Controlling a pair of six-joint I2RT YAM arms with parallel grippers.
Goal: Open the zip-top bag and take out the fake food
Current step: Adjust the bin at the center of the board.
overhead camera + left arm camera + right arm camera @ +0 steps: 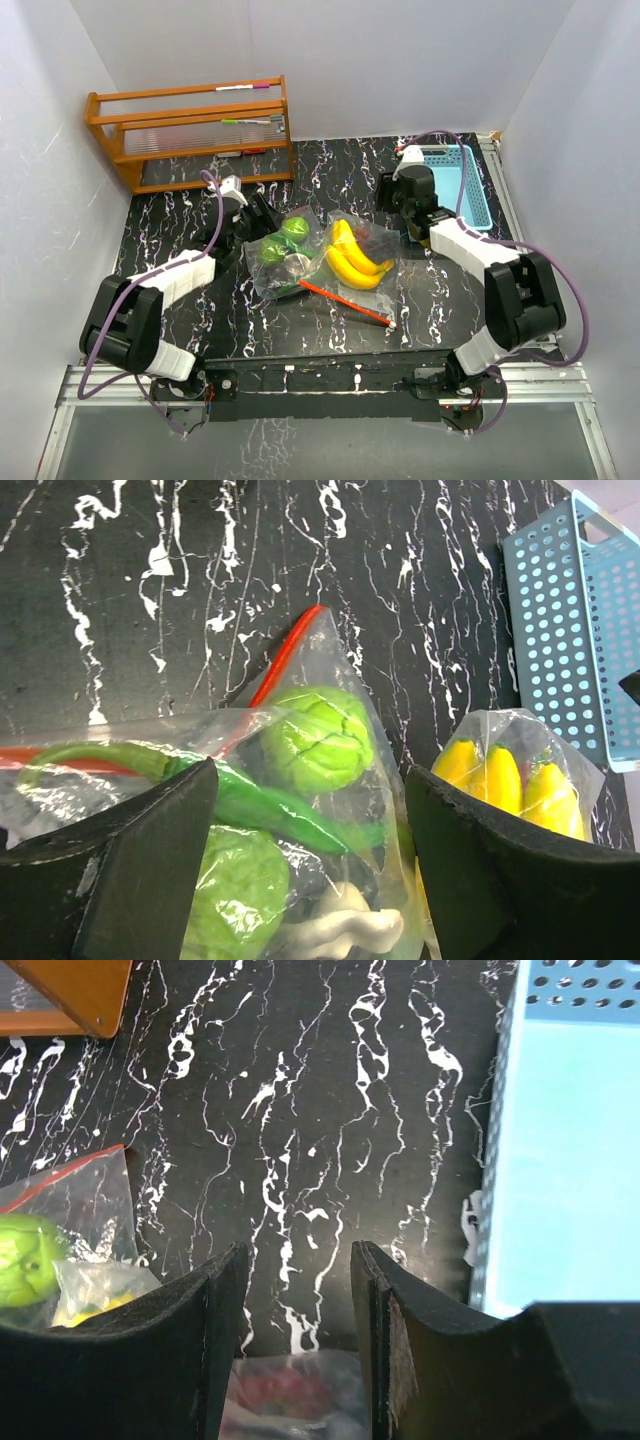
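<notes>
Two arms reach in toward two zip-top bags [320, 258] lying flat on the dark marbled table [180, 225] in the top view. The left gripper [262, 216] sits at the left bag's left edge and the right gripper [407, 230] at the right bag's right edge. Inside the clear plastic are yellow bananas [353, 262] on the right side and round green fruits [294, 228] on the left. The right bag's red zip strip [345, 303] runs along its near edge. A light-blue basket [464, 182] stands just behind the right gripper, and an orange rack [190, 128] stands at the far left.

From the left wrist, the left gripper's [310, 775] jaws stand wide apart and straddle the left bag's corner. A green fruit [316, 740] and a long green pepper [262, 802] lie in the gap between them. The bananas [500, 775] show past the right-hand finger.

From the right wrist, the right gripper's [300, 1250] jaws stand narrowly apart, with bare table showing between the tips. Crumpled plastic [290, 1390] with something red in it shows low in the gap; whether the jaws pinch it cannot be told. The other bag [90, 1195], with a green fruit [20, 1260], lies left of the jaws, and the basket [560, 1160] lies to their right.
</notes>
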